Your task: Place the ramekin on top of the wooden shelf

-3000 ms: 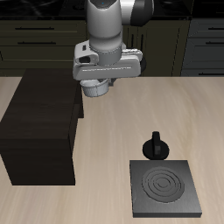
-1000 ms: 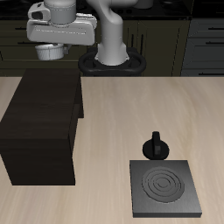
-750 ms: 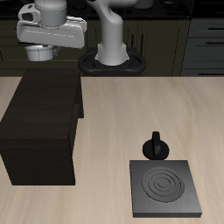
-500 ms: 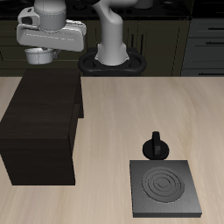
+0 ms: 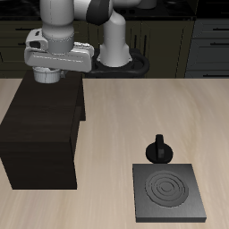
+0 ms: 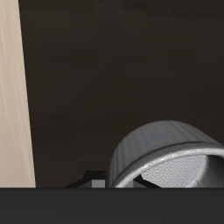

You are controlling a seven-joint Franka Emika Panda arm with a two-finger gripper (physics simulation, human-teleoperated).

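The ramekin (image 5: 44, 75), a small grey-white ribbed bowl, hangs in my gripper (image 5: 45, 77) just above the back part of the wooden shelf's (image 5: 40, 134) flat top. The gripper is shut on the ramekin's rim. In the wrist view the ramekin (image 6: 166, 157) shows close up with its ribbed side and lighter inside, and the dark top of the shelf (image 6: 114, 70) fills most of the picture behind it. I cannot tell whether the ramekin touches the shelf top.
A black disc with an upright handle (image 5: 159, 149) stands on the table beside a flat black stove plate (image 5: 168, 191) with rings, near the front edge. Dark cabinets (image 5: 197, 36) line the back. A strip of table (image 6: 13, 87) shows in the wrist view.
My gripper has carried the ramekin from over the table to above the shelf, and in the last half second it has come down toward the shelf's top.
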